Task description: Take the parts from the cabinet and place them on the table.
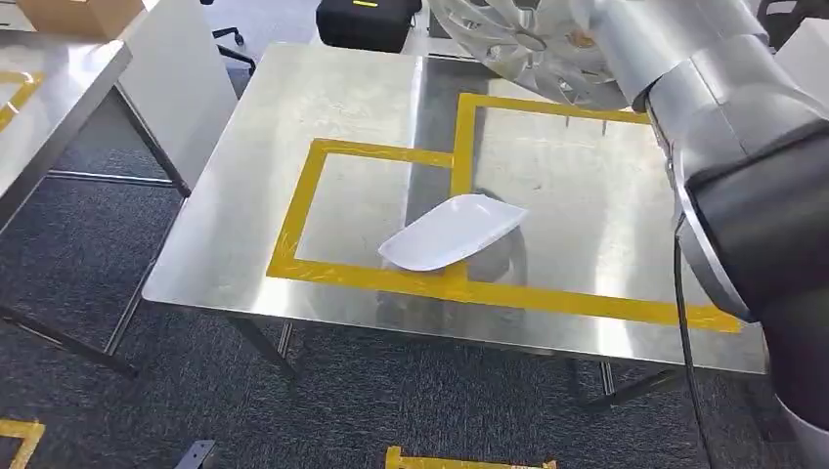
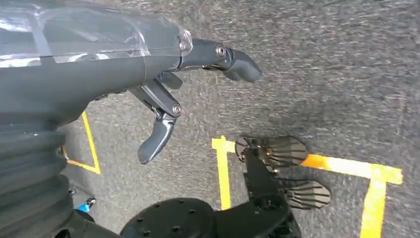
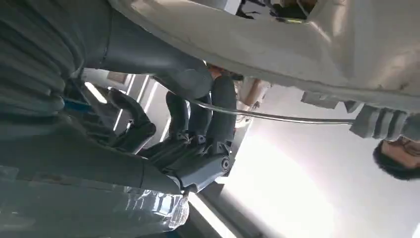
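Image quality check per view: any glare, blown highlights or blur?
Head view: sharp; steel table shows soft sheen, white part casts a faint shadow. Left wrist view: floor motion-blurred, glare on the clear cover behind the left hand. Right wrist view: bright blown-out patch beyond the right hand, foreground dim.

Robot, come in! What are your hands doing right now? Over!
Left hand hanging open over the floor. Right hand gripping the silvery wheel cover. White part already on the table. Nothing blocking.
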### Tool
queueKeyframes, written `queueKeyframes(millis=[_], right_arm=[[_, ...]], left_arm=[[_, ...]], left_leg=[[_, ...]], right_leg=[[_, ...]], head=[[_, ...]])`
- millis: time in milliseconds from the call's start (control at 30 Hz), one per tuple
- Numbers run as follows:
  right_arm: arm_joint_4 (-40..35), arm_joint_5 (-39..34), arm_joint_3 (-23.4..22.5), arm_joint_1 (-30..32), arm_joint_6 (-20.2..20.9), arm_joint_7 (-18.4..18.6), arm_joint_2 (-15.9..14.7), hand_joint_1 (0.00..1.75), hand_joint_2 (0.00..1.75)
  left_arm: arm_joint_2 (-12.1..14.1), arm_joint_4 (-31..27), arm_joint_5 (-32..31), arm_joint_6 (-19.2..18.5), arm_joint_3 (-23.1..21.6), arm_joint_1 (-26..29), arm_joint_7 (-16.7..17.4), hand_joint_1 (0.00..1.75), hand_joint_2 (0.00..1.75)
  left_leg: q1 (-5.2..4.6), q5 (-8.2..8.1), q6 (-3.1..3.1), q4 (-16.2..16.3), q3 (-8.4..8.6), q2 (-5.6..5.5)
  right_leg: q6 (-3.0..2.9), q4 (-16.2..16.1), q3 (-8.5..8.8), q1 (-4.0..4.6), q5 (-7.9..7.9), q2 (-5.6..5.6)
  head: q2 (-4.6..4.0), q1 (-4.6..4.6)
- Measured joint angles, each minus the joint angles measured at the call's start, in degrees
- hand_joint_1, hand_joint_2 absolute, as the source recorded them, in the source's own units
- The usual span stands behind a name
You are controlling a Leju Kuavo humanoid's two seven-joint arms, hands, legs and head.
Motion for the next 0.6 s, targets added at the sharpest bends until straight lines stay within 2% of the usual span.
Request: queueKeyframes(millis=[100, 300, 600], right_arm=[[0.0, -2.2, -0.7, -0.3, 0.0, -2.0, -0.1, 1.75, 1.75], [0.0, -3.7, -1.4, -0.8, 0.2, -3.0, -0.1, 1.75, 1.75], [0.0, -7.9, -4.2, -1.9, 0.5, -7.0, 0.0, 1.75, 1.75]], left_arm=[[0.0, -0.1, -0.7, -0.2, 0.6, 0.3, 0.2, 0.0, 1.75], [0.0, -0.3, -1.1, -0.5, 1.7, 0.4, 0.1, 0.0, 1.75], [0.0, -0.4, -4.2, -3.1, 2.9, 0.5, -2.0, 0.0, 1.75]], left_leg=[[0.0, 0.0, 0.0, 0.0, 0.0, 0.04], [0.0, 0.0, 0.0, 0.0, 0.01, 0.08], [0.0, 0.03, 0.01, 0.0, 0.03, 0.22]], right_leg=[[0.0, 0.0, 0.0, -0.01, 0.0, 0.01], [0.0, 0.0, 0.0, 0.0, 0.0, 0.0], [0.0, 0.0, 0.0, 0.01, 0.0, 0.03]], head=[[0.0, 0.05], [0.0, -0.09], [0.0, -0.06]])
